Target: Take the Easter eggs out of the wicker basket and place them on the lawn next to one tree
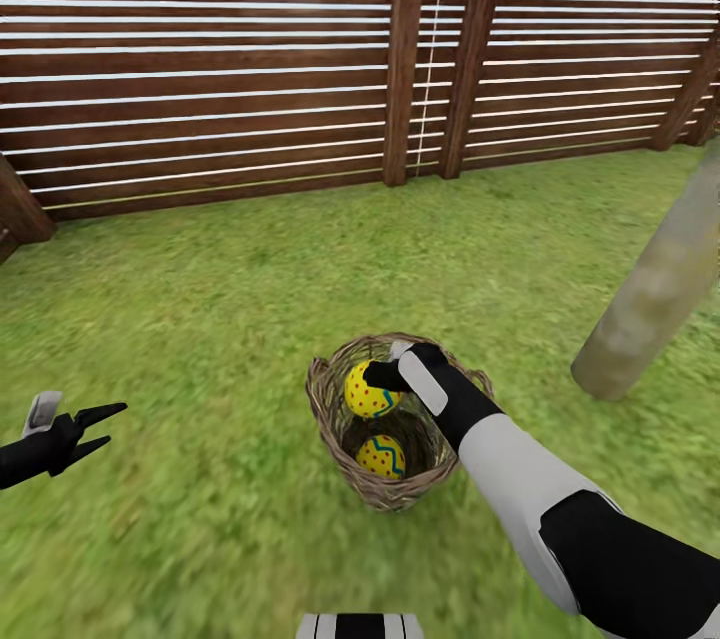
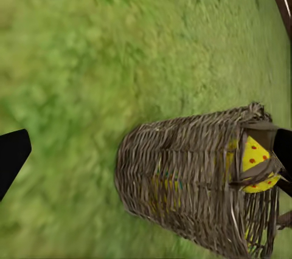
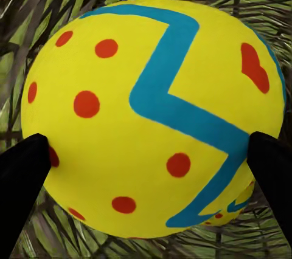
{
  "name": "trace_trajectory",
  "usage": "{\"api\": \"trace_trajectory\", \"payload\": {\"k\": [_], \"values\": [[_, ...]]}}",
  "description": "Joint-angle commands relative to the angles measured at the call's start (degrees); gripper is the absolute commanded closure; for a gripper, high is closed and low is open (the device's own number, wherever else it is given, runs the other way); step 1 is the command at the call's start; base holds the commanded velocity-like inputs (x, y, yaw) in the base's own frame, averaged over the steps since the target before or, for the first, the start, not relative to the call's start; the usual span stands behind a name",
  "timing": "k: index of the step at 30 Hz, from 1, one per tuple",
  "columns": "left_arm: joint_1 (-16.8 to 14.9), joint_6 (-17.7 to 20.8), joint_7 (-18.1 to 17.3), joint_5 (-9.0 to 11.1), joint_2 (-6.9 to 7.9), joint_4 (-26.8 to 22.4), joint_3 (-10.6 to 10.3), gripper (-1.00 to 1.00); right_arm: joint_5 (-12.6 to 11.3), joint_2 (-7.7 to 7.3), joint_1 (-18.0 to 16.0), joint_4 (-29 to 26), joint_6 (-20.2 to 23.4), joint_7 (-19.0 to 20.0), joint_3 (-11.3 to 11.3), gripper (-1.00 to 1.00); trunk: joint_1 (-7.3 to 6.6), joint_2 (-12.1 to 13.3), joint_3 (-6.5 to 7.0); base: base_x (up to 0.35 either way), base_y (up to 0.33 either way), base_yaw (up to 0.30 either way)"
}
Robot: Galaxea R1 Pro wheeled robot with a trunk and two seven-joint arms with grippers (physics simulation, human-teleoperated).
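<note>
Right claw: my fingers pinch the upper egg at the basket mouth.
Left claw: spread, held over grass.
Second egg: deeper inside basket.
Tree: near basket.

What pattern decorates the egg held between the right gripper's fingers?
Egg: yellow, red dots, a blue-green zigzag band; clearest in the right wrist view.

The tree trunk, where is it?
In the head view the tree trunk leans on the lawn at the right, beyond the wicker basket.
</note>
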Motion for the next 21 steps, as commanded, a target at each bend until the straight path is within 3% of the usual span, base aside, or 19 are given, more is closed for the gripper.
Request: {"api": "trace_trajectory", "payload": {"k": [1, 5, 6, 21], "values": [[-0.03, 0.46, 0.0, 0.2, 0.0, 0.01, 0.06, -1.0, -0.75, 0.0, -0.05, -0.05, 0.46, -0.58, -0.71, 1.0, -0.03, 0.0, 0.18, 0.0, 0.0, 0.0], [-0.03, 0.46, 0.0, 0.2, 0.0, 0.01, 0.07, -1.0, -1.17, 0.0, -0.07, -0.43, 5.59, -0.83, -8.04, 1.0, -0.13, 0.05, 1.07, -0.021, 0.0, 0.0], [-0.03, 0.46, 0.0, 0.2, 0.0, 0.01, 0.07, -1.0, -1.18, 0.0, 0.0, -1.24, 5.92, -0.81, -8.6, 1.0, -0.16, 0.07, 1.29, -0.195, 0.0, 0.0], [-0.03, 0.55, 0.0, 0.25, 0.0, 0.01, 0.07, -1.0, -1.13, 0.0, 0.45, -6.08, 6.39, -0.73, -9.13, 1.0, -0.55, 0.27, 4.61, -0.022, 0.0, 0.0]]}}
